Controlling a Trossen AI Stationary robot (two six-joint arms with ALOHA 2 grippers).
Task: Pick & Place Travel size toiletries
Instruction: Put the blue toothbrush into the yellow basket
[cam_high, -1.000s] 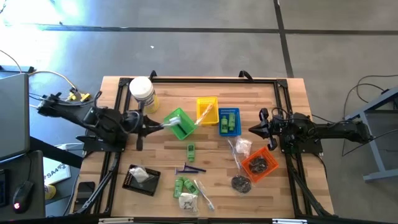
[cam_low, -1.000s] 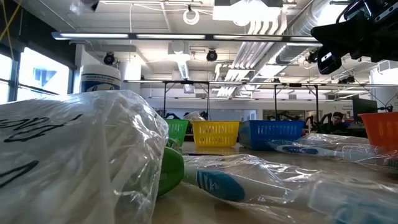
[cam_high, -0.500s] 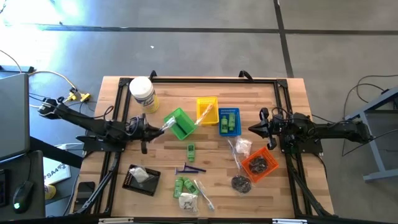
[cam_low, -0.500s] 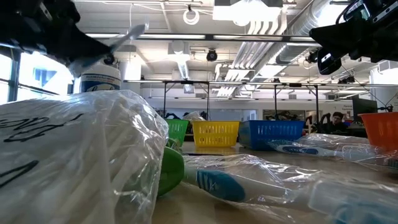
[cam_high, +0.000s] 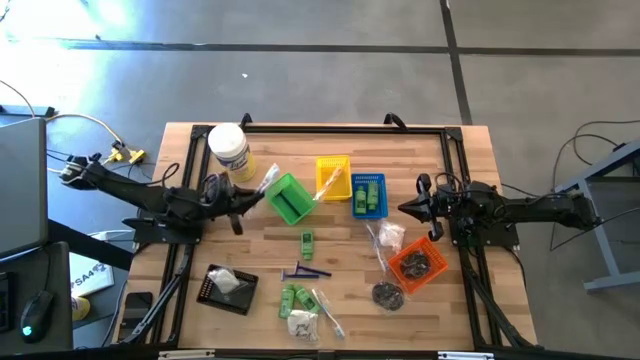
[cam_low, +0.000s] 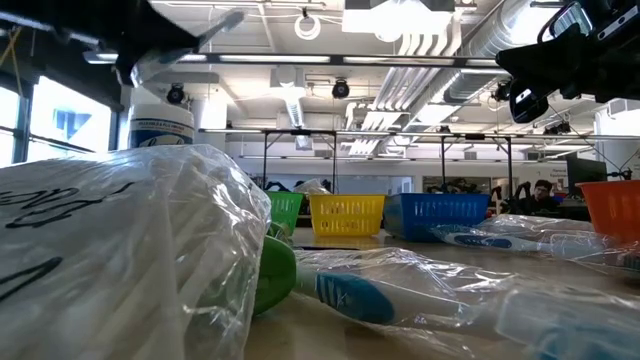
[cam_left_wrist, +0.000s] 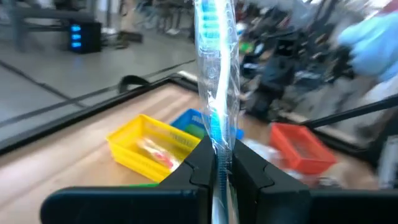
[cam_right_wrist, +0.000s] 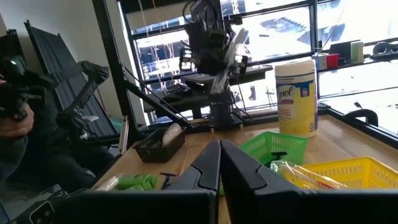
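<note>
The wrapped toothbrush (cam_left_wrist: 216, 93) is pinched in my left claw (cam_high: 243, 194), its long axis standing up at a tilt across my fingertips, beside the green basket (cam_high: 288, 198), with the yellow basket (cam_high: 333, 177) just beyond, while my right claw (cam_high: 410, 208) waits shut and empty.

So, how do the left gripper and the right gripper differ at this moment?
The left gripper has its fingers shut on a wrapped toothbrush, lifted beside the green basket; the right gripper holds nothing. The left gripper is near the white jar; the right gripper waits by the blue basket. Both are above the table, fingers closed.
</note>
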